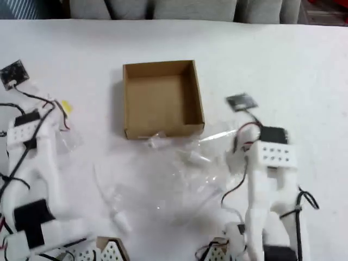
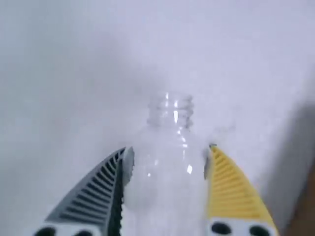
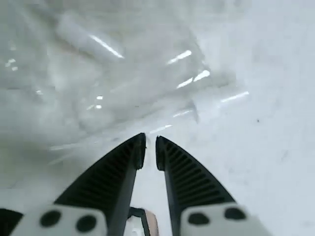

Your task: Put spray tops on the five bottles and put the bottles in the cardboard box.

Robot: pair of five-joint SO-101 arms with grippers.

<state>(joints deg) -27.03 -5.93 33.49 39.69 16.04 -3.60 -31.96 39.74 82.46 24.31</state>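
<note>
The left gripper (image 2: 167, 152) clamps the uncapped bottle (image 2: 170, 167) (neck outward), with a spray top (image 1: 194, 158) at its 3 o'clock, nearer the closed, empty right gripper (image 3: 150, 147).

Nothing readable is showing in any of the views. In the high view, the cardboard box (image 1: 160, 100) at upper centre is showing plain brown walls. A dark square plate (image 1: 13, 73) at the upper left and a second dark plate (image 1: 241, 101) right of centre are appearing too blurred to tell any print.
</note>
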